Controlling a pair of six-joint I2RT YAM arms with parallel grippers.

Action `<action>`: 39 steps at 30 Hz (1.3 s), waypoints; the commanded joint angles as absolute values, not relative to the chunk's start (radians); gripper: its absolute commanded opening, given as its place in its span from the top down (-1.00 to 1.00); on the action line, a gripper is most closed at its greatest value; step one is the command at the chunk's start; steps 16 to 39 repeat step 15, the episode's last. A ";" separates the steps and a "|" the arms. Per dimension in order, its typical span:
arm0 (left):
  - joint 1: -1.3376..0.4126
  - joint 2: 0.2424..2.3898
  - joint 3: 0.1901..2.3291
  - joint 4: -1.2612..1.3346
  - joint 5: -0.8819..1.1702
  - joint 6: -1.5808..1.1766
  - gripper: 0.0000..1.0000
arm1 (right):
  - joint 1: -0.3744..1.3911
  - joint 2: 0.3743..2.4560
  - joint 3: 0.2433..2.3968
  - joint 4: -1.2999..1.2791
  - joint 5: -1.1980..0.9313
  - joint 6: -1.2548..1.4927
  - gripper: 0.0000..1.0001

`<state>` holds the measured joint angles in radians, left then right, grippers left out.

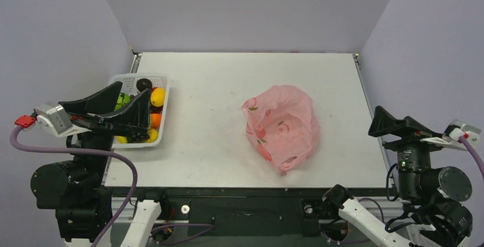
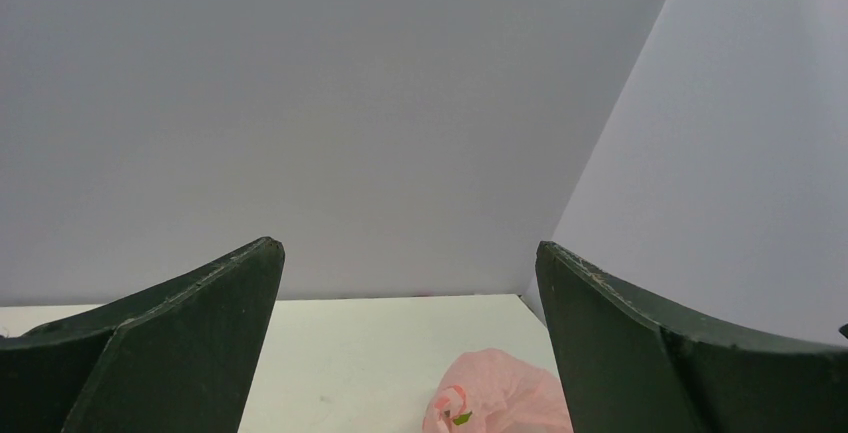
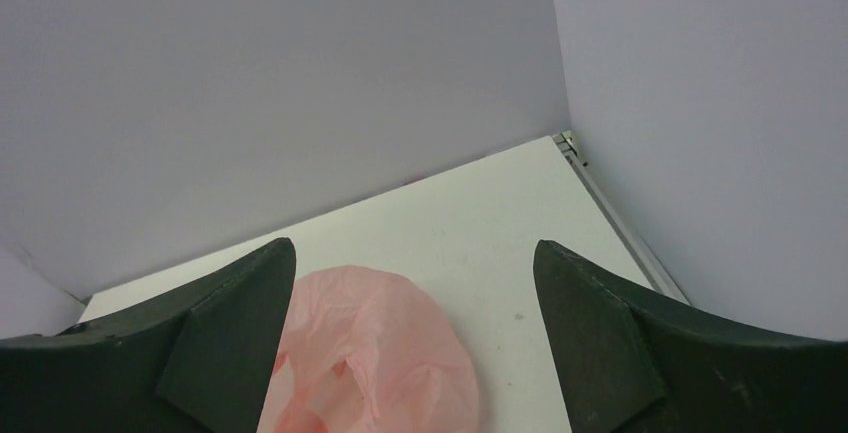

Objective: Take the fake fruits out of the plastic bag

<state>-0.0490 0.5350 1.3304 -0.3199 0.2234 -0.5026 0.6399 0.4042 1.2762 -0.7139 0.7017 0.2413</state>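
Note:
The pink plastic bag (image 1: 281,126) lies crumpled on the white table, right of the middle; no fruit shows through its film. It also shows low in the left wrist view (image 2: 500,395) and the right wrist view (image 3: 380,343). The fake fruits lie in a white basket (image 1: 140,76) at the left: a yellow lemon (image 1: 158,96), an orange (image 1: 155,120), a green one (image 1: 122,100). My left gripper (image 1: 136,89) (image 2: 408,245) hovers open over the basket. My right gripper (image 1: 381,122) (image 3: 415,244) stands open at the table's right edge, apart from the bag, nothing between its fingers.
A dark round thing (image 1: 144,84) sits at the basket's far end. Grey walls close in the table on the left, back and right. A metal rail (image 3: 620,213) runs along the table's right edge.

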 commanded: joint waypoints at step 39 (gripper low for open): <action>-0.049 0.514 1.310 -0.345 0.161 -0.504 -0.94 | 0.632 0.314 1.207 -0.592 0.740 0.267 -0.70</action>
